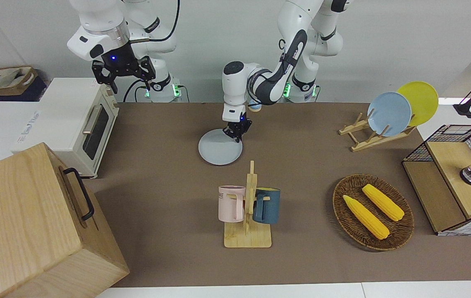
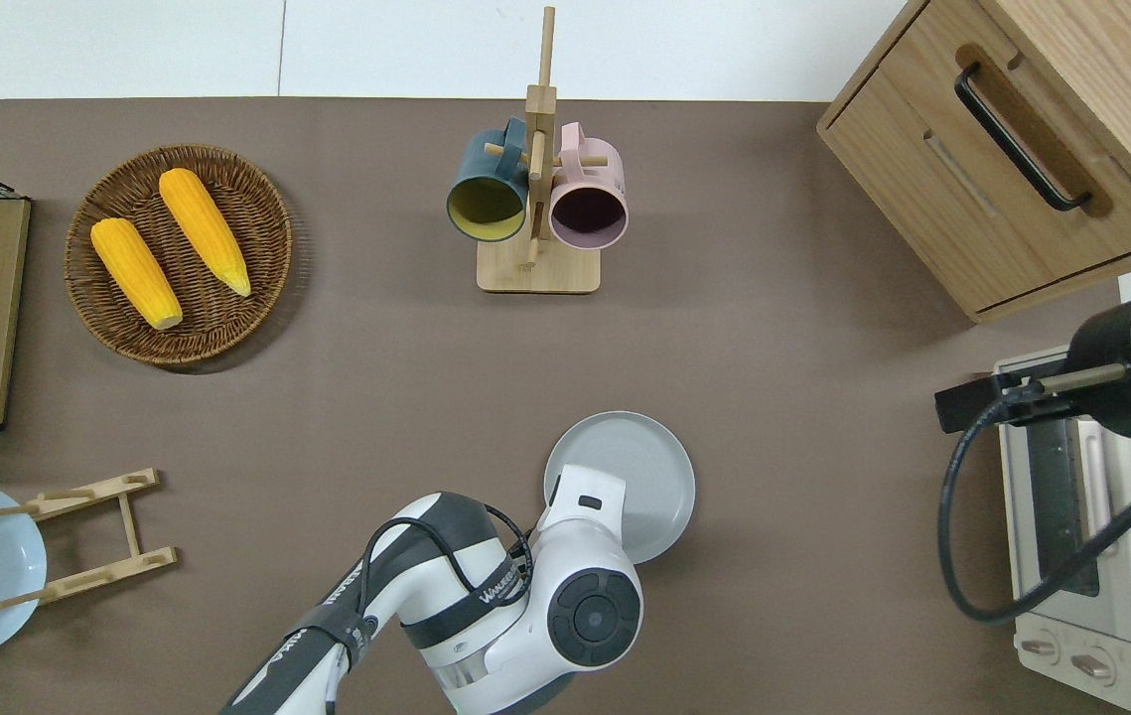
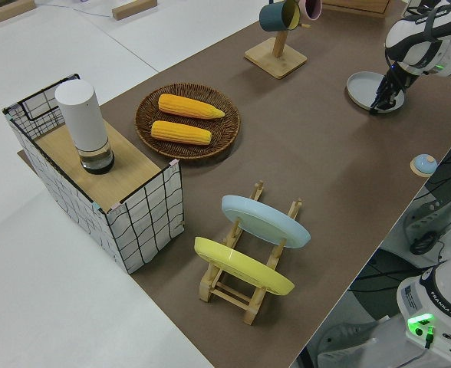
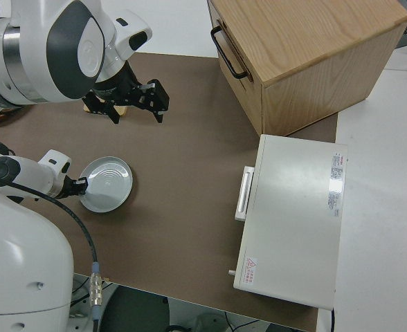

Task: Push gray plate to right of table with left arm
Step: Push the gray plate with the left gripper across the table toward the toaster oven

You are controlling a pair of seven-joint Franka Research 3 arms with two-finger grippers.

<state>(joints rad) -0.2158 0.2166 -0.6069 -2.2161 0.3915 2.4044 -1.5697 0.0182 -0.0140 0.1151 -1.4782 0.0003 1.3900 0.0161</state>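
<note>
Brown counter (image 1: pixel 301 165) holds the gray plate (image 1: pixel 218 151). Left end effector (image 1: pixel 234 133) touches its rim; the arm hides whether it is open. Right arm is parked.

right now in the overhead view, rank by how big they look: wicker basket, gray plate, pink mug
1. Round brown wicker basket, largest.
2. Round pale gray plate, partly hidden under the left arm.
3. Pink ceramic mug, smallest.

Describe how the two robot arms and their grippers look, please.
Both arms are white with dark gray round joint caps and black cables. The left arm carries black lettering and a small black left gripper. The right gripper is black and wider, with a blue light.
</note>
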